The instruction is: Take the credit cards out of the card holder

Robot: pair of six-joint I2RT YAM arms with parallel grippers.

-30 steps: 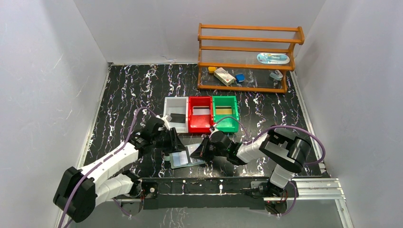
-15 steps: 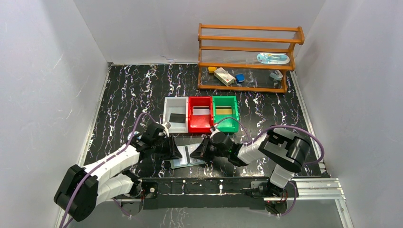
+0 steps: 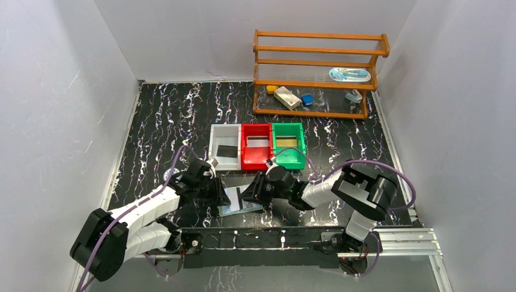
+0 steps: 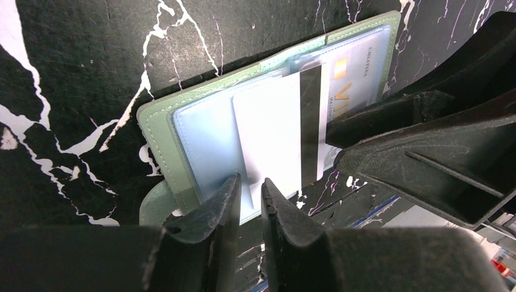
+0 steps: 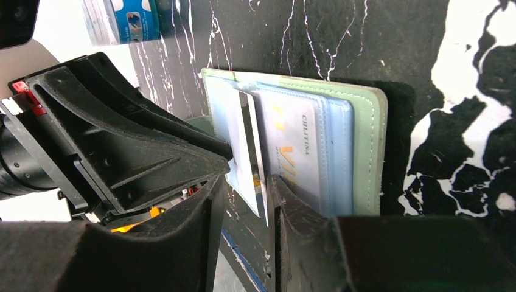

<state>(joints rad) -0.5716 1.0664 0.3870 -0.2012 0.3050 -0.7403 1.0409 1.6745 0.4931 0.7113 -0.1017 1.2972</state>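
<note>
Black, white-veined tabletop (image 3: 170, 115) is filling my screen, and the card holder (image 4: 159, 143) is lying on it open and flat, directly between my two claws. I am looking at a grey-green bifold with a stitched border, a small tab beside the left claw (image 4: 251, 181) and clear bluish pockets. Just ahead of that claw's tips, a white card (image 4: 268, 134) with a black stripe is sticking partway out of a pocket. Further toward the right claw (image 5: 246, 182), a pale printed card (image 4: 359, 79) with gold lettering is sitting fully inside.

The left claw's fingers are standing almost together at the holder's edge, and I cannot tell whether they are pinching anything. The right claw's fingers are standing apart, with the striped card's protruding end in the gap between them.

White walls (image 3: 61, 91) are closing in the table, and a wooden rack (image 3: 316, 67) is standing far beyond the right claw.

I am counting:
- one blue-and-white tin (image 5: 131, 18) left of the left claw
- one holder with two cards showing in it
- three bins beyond the claws: white bin (image 3: 214, 143), red bin (image 3: 245, 146) and green bin (image 3: 302, 149)
- one card in each bin: black card (image 3: 227, 151), silver card (image 3: 257, 143) and gold card (image 3: 287, 142)
</note>
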